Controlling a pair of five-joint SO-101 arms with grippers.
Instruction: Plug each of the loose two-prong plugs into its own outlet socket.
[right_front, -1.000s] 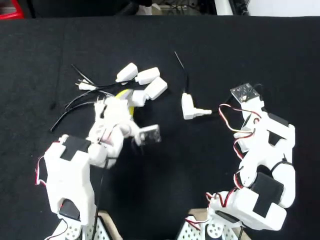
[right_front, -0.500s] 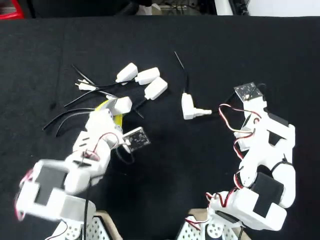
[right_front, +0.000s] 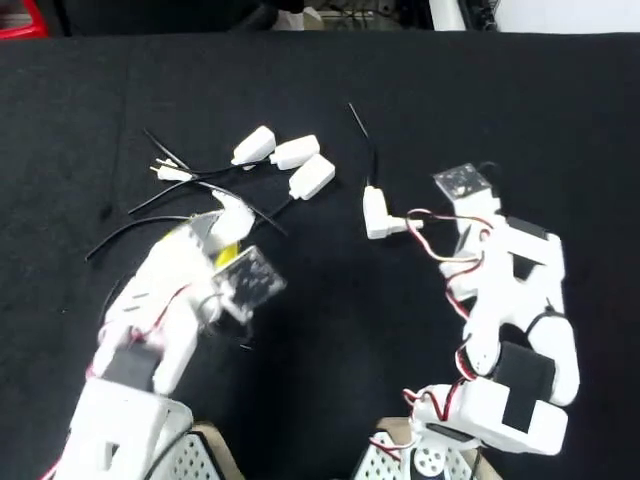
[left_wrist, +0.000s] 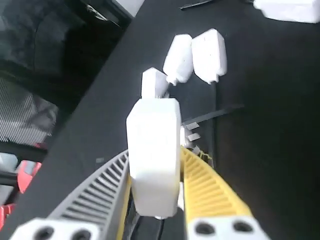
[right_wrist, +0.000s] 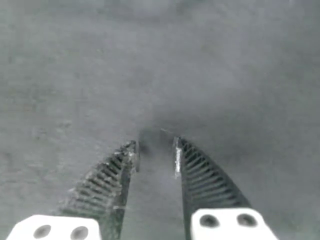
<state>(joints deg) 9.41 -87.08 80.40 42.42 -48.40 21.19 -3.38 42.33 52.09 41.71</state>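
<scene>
The job looks early: only one plug looks seated in a socket. The left pincer is clamped on a white block, held above the bench left of its middle. Three more white pieces lie bunched together nearer the far edge, with loose black cords and a small pronged plug trailing toward the left edge. An angled white piece sits near the middle; it looks like a joined pair. The right pincer hangs just over bare cloth, slightly parted and gripping nothing.

Room is best on the right half and in the far right corner. The cords crowd the left side, and the arm bases crowd the near edge.
</scene>
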